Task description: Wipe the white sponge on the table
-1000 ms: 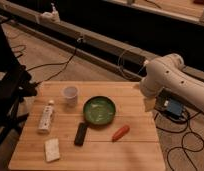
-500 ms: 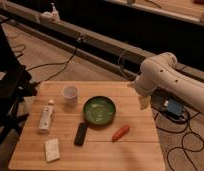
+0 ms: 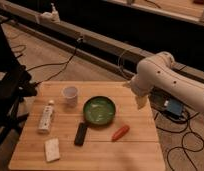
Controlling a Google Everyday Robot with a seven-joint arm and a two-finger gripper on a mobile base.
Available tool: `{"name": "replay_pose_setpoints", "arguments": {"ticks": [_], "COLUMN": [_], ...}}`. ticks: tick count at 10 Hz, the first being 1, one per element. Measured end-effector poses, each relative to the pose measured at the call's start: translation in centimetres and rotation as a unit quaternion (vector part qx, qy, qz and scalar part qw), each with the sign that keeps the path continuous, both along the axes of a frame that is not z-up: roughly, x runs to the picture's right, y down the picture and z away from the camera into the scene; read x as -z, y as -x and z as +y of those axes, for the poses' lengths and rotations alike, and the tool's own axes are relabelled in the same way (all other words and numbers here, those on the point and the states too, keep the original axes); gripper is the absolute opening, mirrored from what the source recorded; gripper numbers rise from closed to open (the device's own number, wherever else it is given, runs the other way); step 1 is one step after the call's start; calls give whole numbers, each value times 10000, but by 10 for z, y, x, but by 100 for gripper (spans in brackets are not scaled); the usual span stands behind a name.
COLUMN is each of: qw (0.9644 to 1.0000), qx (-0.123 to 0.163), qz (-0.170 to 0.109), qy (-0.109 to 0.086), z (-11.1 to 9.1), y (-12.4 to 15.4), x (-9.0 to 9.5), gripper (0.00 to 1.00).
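The white sponge (image 3: 52, 149) lies flat near the front left corner of the bamboo table (image 3: 137, 150). My white arm reaches in from the right. Its gripper (image 3: 141, 103) points down over the table's right edge, beside the green bowl (image 3: 99, 110). It is far to the right of the sponge and apart from it.
On the table are a white labelled tube (image 3: 46, 116), a small white cup (image 3: 70, 94), a black bar (image 3: 81, 134) and an orange carrot-like piece (image 3: 120, 132). A black chair (image 3: 10, 97) stands at the left. Cables and a blue box (image 3: 173, 107) lie on the floor at the right.
My arm has moved slightly left, with the gripper still over the table's right edge. The objects on the table have not moved.
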State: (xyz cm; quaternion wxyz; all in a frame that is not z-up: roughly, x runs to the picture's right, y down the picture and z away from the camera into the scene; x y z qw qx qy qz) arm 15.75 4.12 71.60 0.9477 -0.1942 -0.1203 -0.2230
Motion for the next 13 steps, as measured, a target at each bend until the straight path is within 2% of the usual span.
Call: {"name": "replay_pose_setpoints", "arguments": {"ticks": [2, 3, 4, 5, 7, 8, 9, 10, 11, 13], "qw": [9983, 9945, 9910, 9862, 9735, 9653, 9538, 9458, 9413, 9412], "qx": [442, 793, 1010, 1242, 1684, 1848, 1966, 2022, 2054, 2054], "qz": [-386, -683, -862, -1076, -1508, -1795, -2204, -2470, -2602, -2601], "qy": [51, 100, 163, 211, 347, 435, 553, 603, 637, 649], "z": [9, 16, 22, 28, 40, 46, 54, 58, 60, 61], "y": [39, 70, 89, 110, 150, 174, 202, 219, 227, 226], "x": [-4, -9, -11, -14, -14, -10, 3, 13, 18, 18], "gripper": [80, 80, 80, 80, 80, 80, 80, 80, 80, 80]}}
